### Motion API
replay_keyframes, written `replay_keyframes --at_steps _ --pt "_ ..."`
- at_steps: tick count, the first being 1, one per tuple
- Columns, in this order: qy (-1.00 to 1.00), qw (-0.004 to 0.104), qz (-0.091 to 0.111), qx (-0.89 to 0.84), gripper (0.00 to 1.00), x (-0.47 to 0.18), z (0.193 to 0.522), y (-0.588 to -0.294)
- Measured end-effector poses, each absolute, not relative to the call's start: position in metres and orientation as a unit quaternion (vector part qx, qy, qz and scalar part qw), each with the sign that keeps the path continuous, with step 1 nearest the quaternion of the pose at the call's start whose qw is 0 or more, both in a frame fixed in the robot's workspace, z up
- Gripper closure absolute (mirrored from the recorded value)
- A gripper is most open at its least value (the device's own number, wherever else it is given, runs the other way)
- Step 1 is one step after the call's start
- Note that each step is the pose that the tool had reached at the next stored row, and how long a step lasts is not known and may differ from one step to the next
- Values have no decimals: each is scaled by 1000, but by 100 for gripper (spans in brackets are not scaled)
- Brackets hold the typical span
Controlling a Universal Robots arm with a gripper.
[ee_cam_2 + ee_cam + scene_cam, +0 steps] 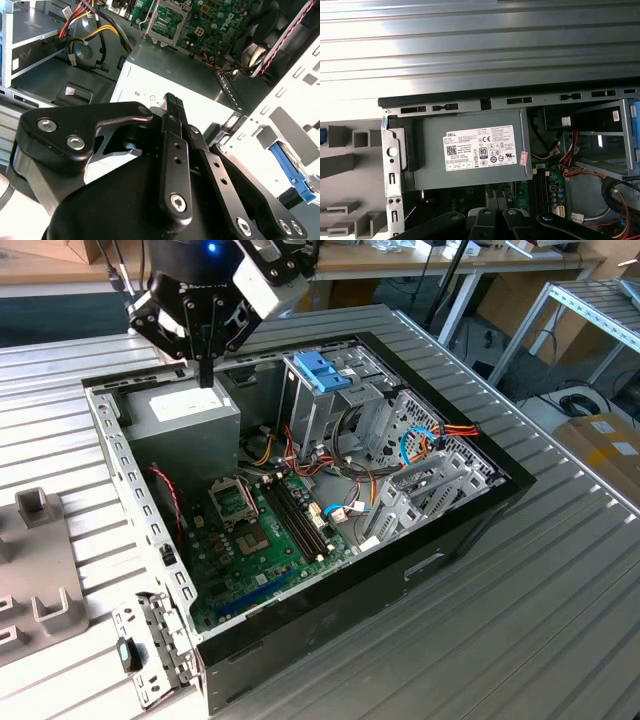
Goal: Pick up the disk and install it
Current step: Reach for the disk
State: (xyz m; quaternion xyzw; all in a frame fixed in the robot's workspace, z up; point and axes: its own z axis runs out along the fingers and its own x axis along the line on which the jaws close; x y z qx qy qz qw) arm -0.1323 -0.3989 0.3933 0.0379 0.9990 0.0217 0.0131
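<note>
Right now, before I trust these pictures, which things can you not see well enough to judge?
1. Exterior view: whether the gripper touches the grey box below it; the angle hides any gap.
2. Exterior view: what sits under the blue plastic part; the metal cage hides it.
3. Second wrist view: the gripper covers much of the box's white label.

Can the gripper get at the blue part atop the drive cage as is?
Probably yes. The blue part sits exposed on top of the cage, nothing over it; the gripper hangs over the PSU nearby.
</note>
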Motion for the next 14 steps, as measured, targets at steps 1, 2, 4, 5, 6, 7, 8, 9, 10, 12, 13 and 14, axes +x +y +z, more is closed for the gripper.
replay_keyframes --at_steps 1,2,4,5,6,7,8,9,10,12,13,14 --pt "999 13 22 38 90 -133 393 -399" --pt "999 13 22 38 90 -133 393 -399" --pt "999 13 22 38 90 -134 393 -399" --pt "999 13 22 38 90 -134 393 -399" --pt "999 13 22 38 90 -134 393 -399" --pt "999 13 22 38 90 -135 393 -399" --pt "999 13 22 38 90 -135 393 -399" --pt "999 13 22 38 90 -136 393 -399" --pt "999 13 22 38 90 -136 393 -399" --pt "999 13 22 38 90 -137 393 -399" --pt "999 13 22 38 90 -137 393 -399" --pt "999 13 22 38 90 -137 393 -399"
